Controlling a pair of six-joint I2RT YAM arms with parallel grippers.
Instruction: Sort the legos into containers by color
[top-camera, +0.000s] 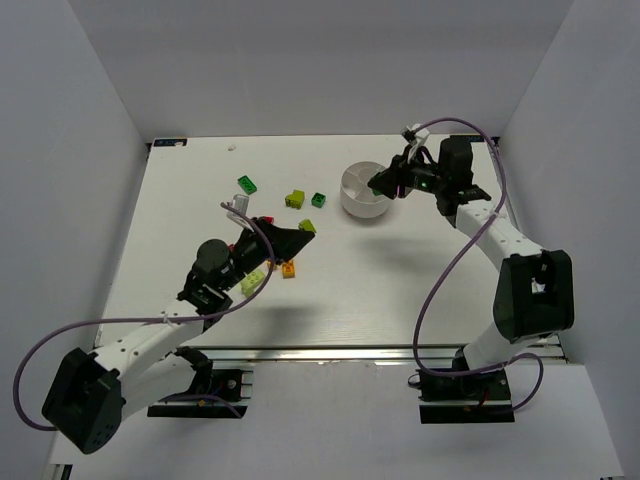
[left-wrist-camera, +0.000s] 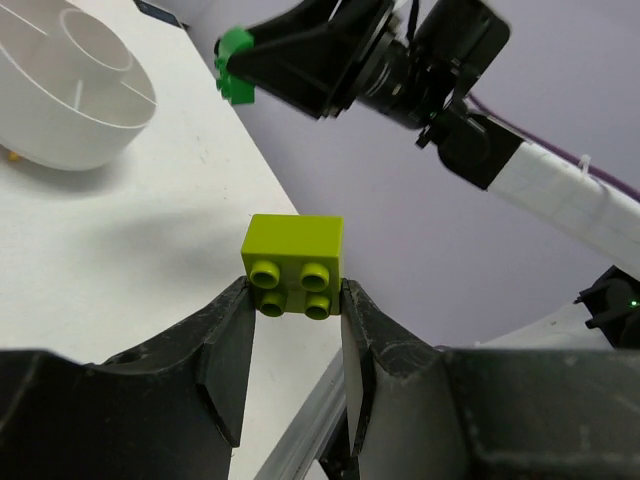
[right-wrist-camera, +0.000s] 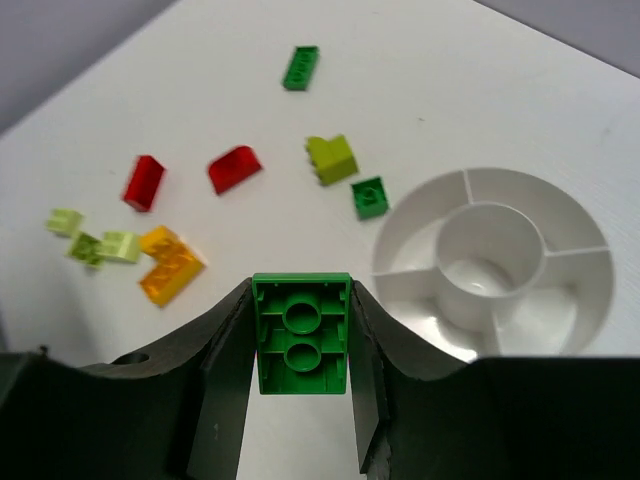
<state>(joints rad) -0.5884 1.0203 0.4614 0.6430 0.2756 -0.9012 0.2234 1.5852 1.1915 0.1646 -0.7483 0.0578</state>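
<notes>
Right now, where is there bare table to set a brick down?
Bare: the near stretch of table between the orange brick and the right arm, and the far-left corner beyond the leftmost green brick. Crowded: left of the white dish, where loose bricks cluster.

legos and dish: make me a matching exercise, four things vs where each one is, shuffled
1 lime brick
2 dark green brick
3 orange brick
4 white dish

a in the right gripper
b loose on the table by small lime pieces
c in the left gripper
d on the table, no brick seen inside

Pairs: 1-c, 2-a, 3-b, 4-d
</notes>
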